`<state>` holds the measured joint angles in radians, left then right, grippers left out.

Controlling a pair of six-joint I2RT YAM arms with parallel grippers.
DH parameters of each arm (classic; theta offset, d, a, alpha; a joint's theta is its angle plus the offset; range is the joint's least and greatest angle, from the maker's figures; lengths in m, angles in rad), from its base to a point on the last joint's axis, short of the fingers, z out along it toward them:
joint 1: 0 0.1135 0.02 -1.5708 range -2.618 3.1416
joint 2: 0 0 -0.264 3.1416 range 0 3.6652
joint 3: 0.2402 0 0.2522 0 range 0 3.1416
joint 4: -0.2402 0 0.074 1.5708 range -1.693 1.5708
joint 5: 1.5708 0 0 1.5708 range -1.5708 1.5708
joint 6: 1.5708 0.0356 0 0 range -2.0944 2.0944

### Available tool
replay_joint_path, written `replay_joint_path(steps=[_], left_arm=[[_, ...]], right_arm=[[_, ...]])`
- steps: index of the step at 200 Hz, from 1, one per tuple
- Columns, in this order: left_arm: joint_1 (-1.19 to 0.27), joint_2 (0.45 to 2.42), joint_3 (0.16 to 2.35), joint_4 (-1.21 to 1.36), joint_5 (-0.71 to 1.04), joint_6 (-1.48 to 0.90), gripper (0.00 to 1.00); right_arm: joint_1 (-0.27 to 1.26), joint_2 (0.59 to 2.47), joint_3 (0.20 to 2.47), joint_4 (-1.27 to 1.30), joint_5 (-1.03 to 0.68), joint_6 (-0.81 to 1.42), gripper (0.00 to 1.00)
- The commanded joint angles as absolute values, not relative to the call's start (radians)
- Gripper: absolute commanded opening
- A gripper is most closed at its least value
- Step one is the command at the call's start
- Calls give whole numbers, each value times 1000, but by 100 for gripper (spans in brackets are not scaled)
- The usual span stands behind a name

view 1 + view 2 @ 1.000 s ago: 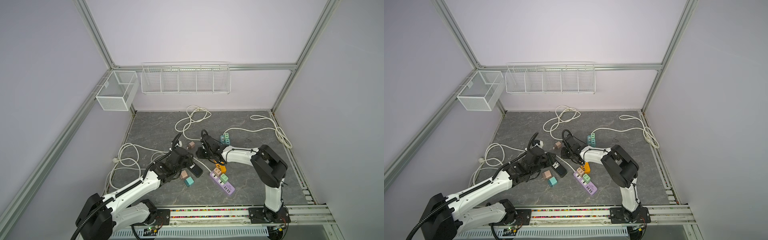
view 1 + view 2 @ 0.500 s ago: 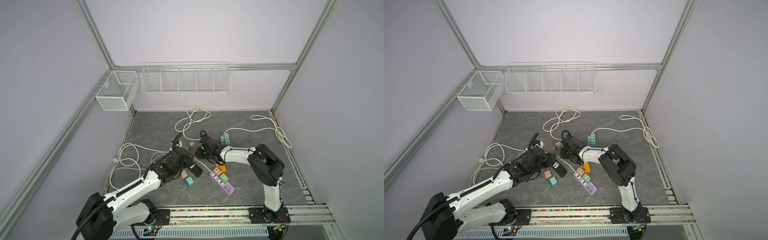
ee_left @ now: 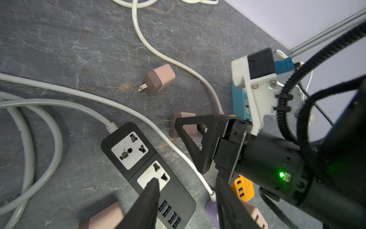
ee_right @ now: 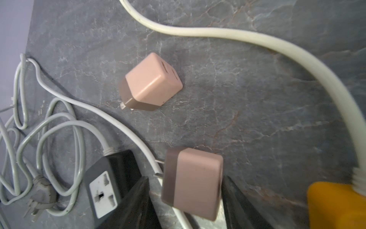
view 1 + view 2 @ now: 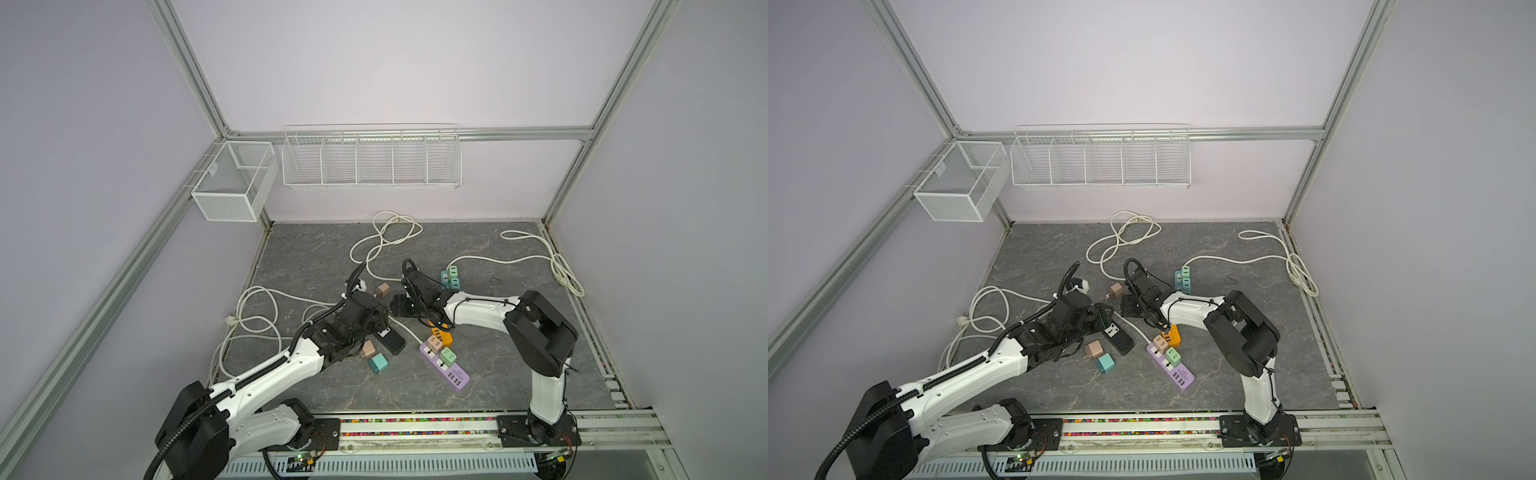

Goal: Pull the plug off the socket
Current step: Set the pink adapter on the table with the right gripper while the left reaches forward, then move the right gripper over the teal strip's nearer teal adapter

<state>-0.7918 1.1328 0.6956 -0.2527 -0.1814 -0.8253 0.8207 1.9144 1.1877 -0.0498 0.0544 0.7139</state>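
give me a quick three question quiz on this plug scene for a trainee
1. True or false: both sockets on the black strip are empty.
2. The right pincer is: A shut, empty; B open around a pink adapter; C out of sight.
3. Fill in: ___ adapters sit plugged into the purple strip.
Key: 1 true; 2 B; 3 two.
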Motion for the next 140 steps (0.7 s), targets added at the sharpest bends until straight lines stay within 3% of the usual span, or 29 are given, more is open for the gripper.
replay_joint_path(steps=[1,140], left_arm=[[-785,1138,740,-270,-175,-805,48],[-785,1261,828,-185,-49,-787,49]], right_arm=[[821,1826,1165,-94,95,690,67],[713,1419,1003,-412,269,584,83]])
